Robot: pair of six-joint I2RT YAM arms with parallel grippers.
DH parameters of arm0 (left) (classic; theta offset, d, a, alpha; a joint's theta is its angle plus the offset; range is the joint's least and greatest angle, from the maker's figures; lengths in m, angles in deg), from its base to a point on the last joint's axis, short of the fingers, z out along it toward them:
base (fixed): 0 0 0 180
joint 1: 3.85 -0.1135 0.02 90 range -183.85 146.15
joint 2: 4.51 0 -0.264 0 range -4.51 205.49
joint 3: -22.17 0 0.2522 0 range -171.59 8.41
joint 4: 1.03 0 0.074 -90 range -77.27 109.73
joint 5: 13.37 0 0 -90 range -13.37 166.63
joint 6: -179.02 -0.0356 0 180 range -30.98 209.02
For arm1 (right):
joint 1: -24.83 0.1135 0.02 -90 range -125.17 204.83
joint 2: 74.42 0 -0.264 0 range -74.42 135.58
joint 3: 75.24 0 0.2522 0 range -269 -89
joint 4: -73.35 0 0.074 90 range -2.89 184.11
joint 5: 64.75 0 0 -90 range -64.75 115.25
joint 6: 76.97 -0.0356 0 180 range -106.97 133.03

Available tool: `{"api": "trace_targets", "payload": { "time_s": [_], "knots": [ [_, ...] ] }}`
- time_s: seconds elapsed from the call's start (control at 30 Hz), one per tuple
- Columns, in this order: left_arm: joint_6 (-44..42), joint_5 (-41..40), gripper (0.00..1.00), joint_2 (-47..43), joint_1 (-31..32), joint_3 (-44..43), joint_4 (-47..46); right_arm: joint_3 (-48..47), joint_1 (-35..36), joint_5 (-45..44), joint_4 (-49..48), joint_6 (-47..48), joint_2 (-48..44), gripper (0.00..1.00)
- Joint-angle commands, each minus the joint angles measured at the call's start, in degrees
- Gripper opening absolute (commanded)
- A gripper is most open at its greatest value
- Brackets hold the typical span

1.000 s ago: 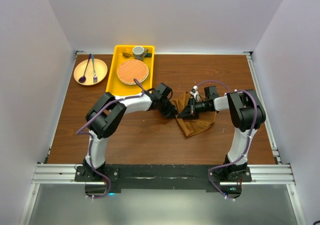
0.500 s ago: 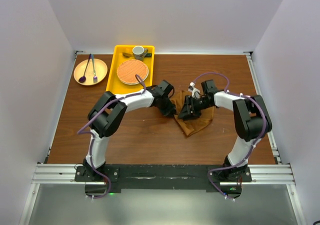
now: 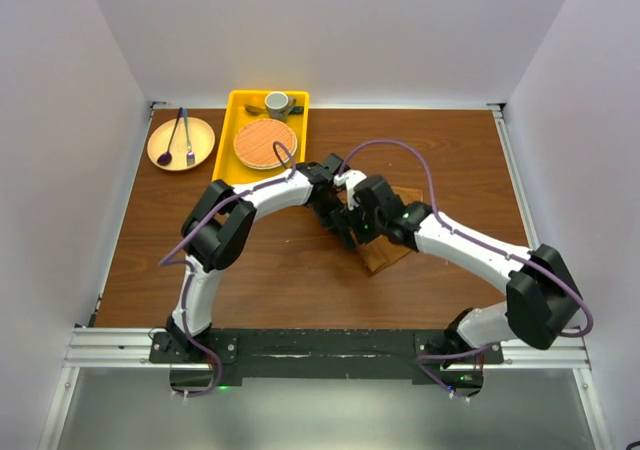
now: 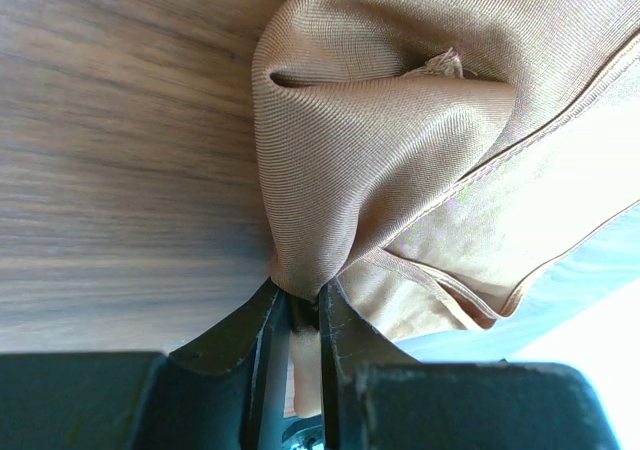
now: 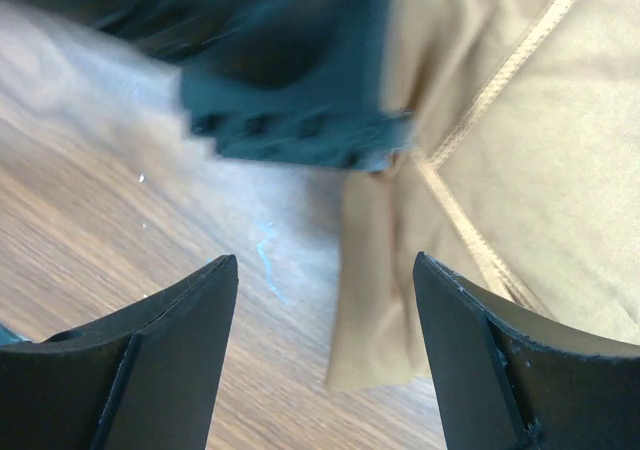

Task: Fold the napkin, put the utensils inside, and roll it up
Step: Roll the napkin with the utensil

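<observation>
Napkin (image 4: 400, 160) bunched in soft folds, pinched by left end effector (image 4: 305, 308)

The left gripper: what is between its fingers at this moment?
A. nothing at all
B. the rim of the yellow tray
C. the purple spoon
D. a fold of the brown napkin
D: in the left wrist view the left gripper has its two dark fingers nearly together, pinching a bunched fold of the napkin just above the wooden table.
</observation>
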Motion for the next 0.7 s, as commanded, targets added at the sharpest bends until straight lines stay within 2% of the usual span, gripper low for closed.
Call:
{"api": "trace_targets", "payload": {
  "time_s": [0.0, 0.13, 0.23, 0.4, 0.67],
  "knots": [
    [-0.9, -0.8, 0.0, 0.9, -0.1, -1.7, 4.5, 3.7, 4.9, -14.8, -7.6, 1.0, -2.4, 0.74],
    [-1.6, -0.5, 0.0, 1.1, -0.2, -2.1, 4.5, 4.8, 6.6, -14.6, -10.0, 0.7, -0.7, 0.71],
    [-2.4, 0.0, 0.0, 0.8, -0.3, -1.5, 4.2, 4.0, 7.0, -16.1, -7.9, 0.0, 1.5, 0.67],
    [-4.6, 1.1, 0.0, 0.5, -1.4, -0.7, 4.4, 5.5, 6.9, -13.4, -8.3, 0.7, 1.5, 0.62],
    [-8.7, 4.3, 0.0, 2.5, -3.4, -2.9, 4.5, 2.6, 7.0, -13.0, -9.5, -3.2, 6.9, 0.59]
  ]
}}
